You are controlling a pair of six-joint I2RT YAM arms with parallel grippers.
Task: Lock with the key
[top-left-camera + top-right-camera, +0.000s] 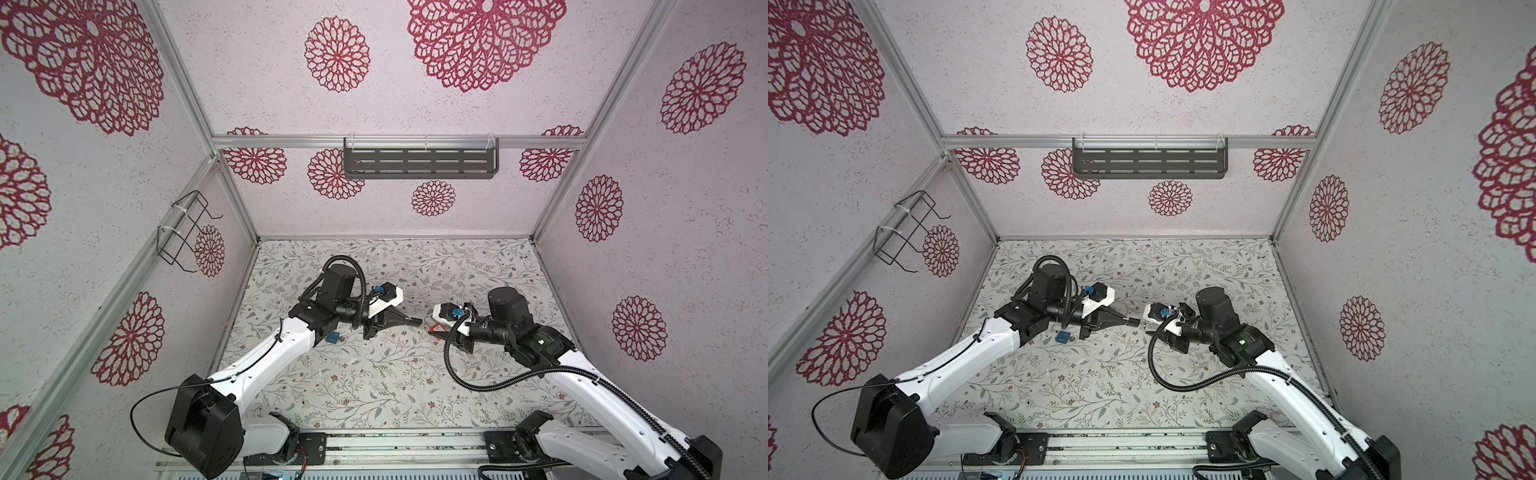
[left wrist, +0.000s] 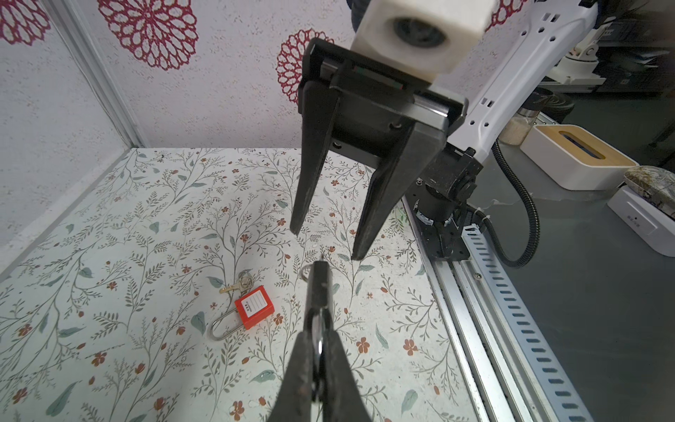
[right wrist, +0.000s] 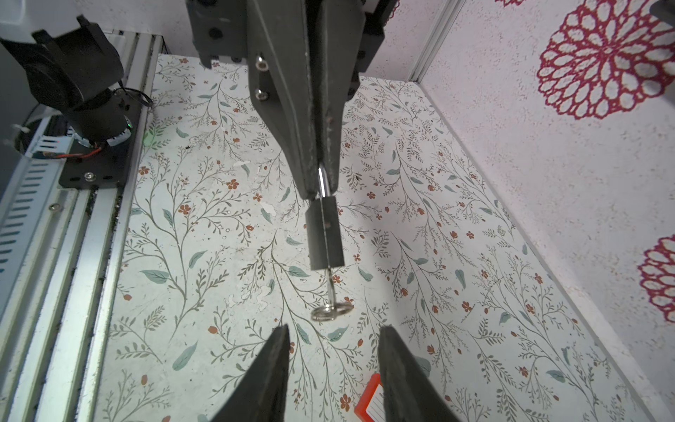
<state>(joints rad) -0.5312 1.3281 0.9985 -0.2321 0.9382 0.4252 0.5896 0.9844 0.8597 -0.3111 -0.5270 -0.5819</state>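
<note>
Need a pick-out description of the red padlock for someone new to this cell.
On the floral table, look near the middle, under the open right fingers. The red padlock lies flat there, white label up, brass key beside it. Its neighbours differ: the blue padlock lies under the left arm, the dark padlock is held in the shut left fingers.

- Left gripper (image 1: 406,320), mid-frame, jaws pinched on a small dark padlock (image 1: 416,321).
- Right gripper (image 1: 432,327) faces it from the right.
- Blue padlock (image 1: 332,337) lies on the counter (image 1: 374,374), under the left arm.
</note>
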